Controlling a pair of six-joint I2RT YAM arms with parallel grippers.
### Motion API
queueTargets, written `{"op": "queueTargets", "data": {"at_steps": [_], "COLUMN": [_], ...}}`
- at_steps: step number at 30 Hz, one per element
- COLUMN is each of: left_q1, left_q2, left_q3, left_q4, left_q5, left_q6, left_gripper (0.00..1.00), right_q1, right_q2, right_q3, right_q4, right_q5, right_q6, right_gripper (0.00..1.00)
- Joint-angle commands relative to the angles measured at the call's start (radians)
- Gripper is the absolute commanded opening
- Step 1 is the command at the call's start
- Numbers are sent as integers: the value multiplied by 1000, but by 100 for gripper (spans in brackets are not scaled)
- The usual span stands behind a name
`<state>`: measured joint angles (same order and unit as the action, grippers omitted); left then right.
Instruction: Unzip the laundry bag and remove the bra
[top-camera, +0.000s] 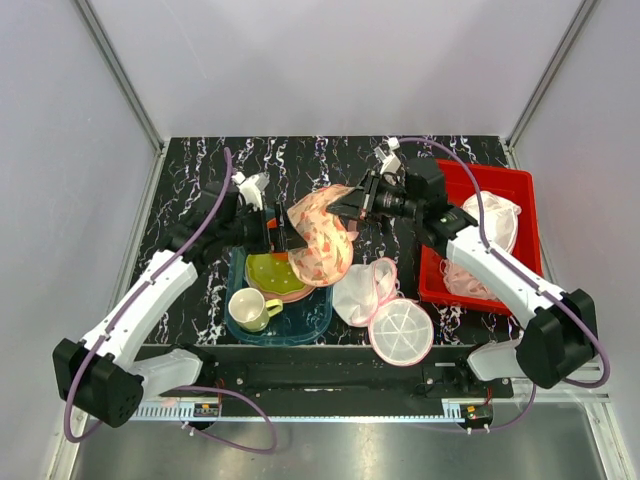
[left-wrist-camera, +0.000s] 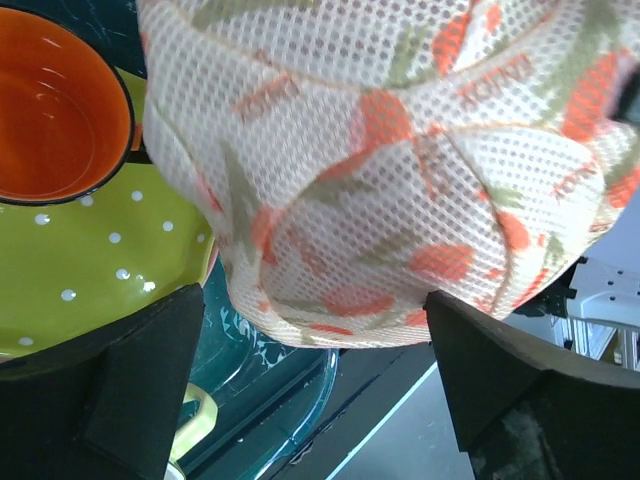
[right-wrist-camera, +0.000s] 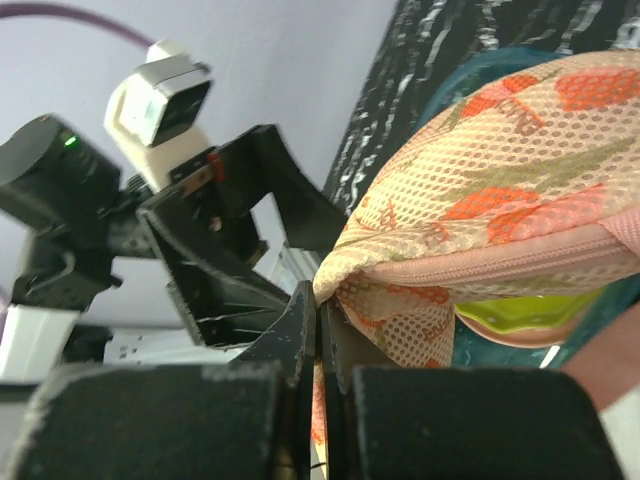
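The laundry bag (top-camera: 322, 235), peach mesh with red-orange motifs and pink zip edging, hangs lifted above the teal tray between both grippers. My right gripper (top-camera: 347, 206) is shut on the bag's upper edge; in the right wrist view its jaws (right-wrist-camera: 322, 300) pinch the mesh just beside the pink zipper band (right-wrist-camera: 500, 255). My left gripper (top-camera: 285, 236) is open at the bag's left side; in the left wrist view (left-wrist-camera: 312, 300) the bag (left-wrist-camera: 380, 170) fills the space above and between the wide-apart fingers (left-wrist-camera: 150, 380). The bra is not in view.
A teal tray (top-camera: 305, 322) below the bag holds a green plate (top-camera: 272, 270), a pale mug (top-camera: 250, 310) and an orange bowl (left-wrist-camera: 50, 110). A white mesh round pouch with pink rim (top-camera: 400, 332) lies to its right. A red bin (top-camera: 500, 176) with white fabric stands at the right.
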<state>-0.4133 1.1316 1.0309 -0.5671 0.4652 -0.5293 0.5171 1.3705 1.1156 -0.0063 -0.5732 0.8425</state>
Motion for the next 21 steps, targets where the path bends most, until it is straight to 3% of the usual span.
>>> {"op": "queueTargets", "data": {"at_steps": [1,8,17,19,21], "left_q1": [7,88,131,131,131], "left_q2": [-29,-30,-44,-69,-99], "left_q3": [3,-170,-328,-303,-260], "left_q4": [61,369,820,799,617], "left_q5": [56,309,466,464,402], "left_q6": [46,-107,-343,-292,-206], "left_gripper": [97,99,97,97,97], "right_q1": [8,8,4,1,3], "right_q2": [-69,-120,-145,-111,-87], "right_q3": [15,-45,-88,-91,-79], "right_q4": [173,215,186,177,125], "right_q5": [-197,-174,-67,-56,-24], "right_q6": [4,10,52,98,119], "right_gripper": [0,0,0,0,0]}}
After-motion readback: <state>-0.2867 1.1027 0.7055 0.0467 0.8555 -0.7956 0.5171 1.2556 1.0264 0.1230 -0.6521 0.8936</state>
